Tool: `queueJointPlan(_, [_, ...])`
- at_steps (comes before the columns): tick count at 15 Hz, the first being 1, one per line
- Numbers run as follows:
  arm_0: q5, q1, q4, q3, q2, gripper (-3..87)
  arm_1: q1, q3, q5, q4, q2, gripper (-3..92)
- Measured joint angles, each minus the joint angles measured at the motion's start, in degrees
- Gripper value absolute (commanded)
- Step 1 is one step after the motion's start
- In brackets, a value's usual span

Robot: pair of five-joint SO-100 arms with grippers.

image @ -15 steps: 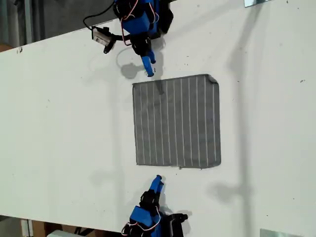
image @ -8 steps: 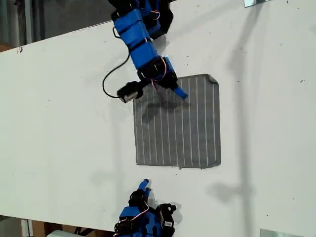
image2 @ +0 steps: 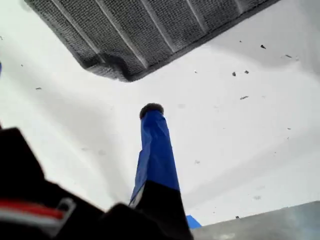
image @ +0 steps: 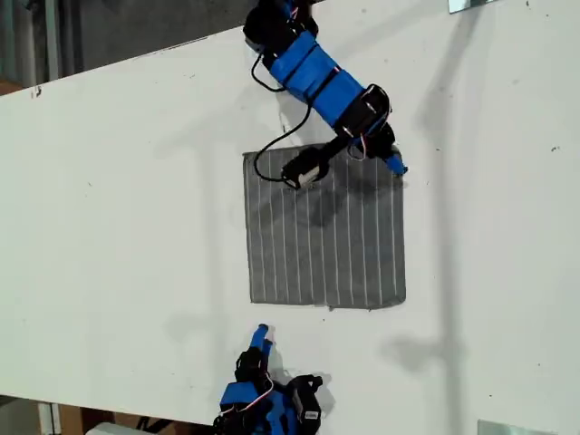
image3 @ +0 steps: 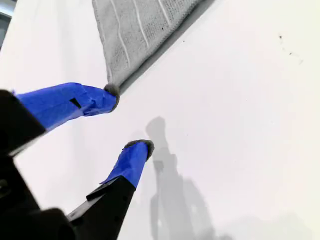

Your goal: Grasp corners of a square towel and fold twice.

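Observation:
The grey towel point(image: 324, 227) with thin white stripes lies flat on the white table point(image: 118, 227). My first gripper point(image: 394, 164) hangs at its corner in the exterior view's upper right. In the first wrist view one blue fingertip point(image2: 150, 109) stands over bare table just short of that thick-edged corner point(image2: 120, 72), with nothing against it, so the jaws are open. My second gripper point(image: 260, 335) is open and empty near the table's lower edge in the exterior view, below the towel's lower left corner point(image: 253, 299). Its upper fingertip point(image3: 111, 95) lines up with that corner point(image3: 114, 75).
Metal strips lie at the exterior view's upper right point(image: 471, 4) and lower right point(image: 512, 428). The first arm's body point(image: 326, 86) and its cable reach over the towel's upper edge. Bare table spreads on both sides of the towel in the exterior view.
The first arm swung across the towel's upper edge to the upper right corner in the exterior view. The second arm has barely moved.

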Motion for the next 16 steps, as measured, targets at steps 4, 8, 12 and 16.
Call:
queueJointPlan(4, [0.0,-0.2,-3.5,0.0,-7.6,18.5,-0.6,-2.2,0.1,-0.1,-6.9,50.2])
queueJointPlan(8, [0.0,-0.1,-9.8,-5.1,-25.4,18.0,0.4,0.4,0.1,-0.1,-11.2,45.4])
queueJointPlan(12, [-1.2,0.0,-11.3,-7.6,-31.0,17.9,1.4,1.8,0.3,-3.3,-12.6,12.4])
queueJointPlan(16, [-1.2,0.1,-11.3,-7.6,-30.5,17.8,3.2,3.4,0.2,-7.1,-12.4,3.4])
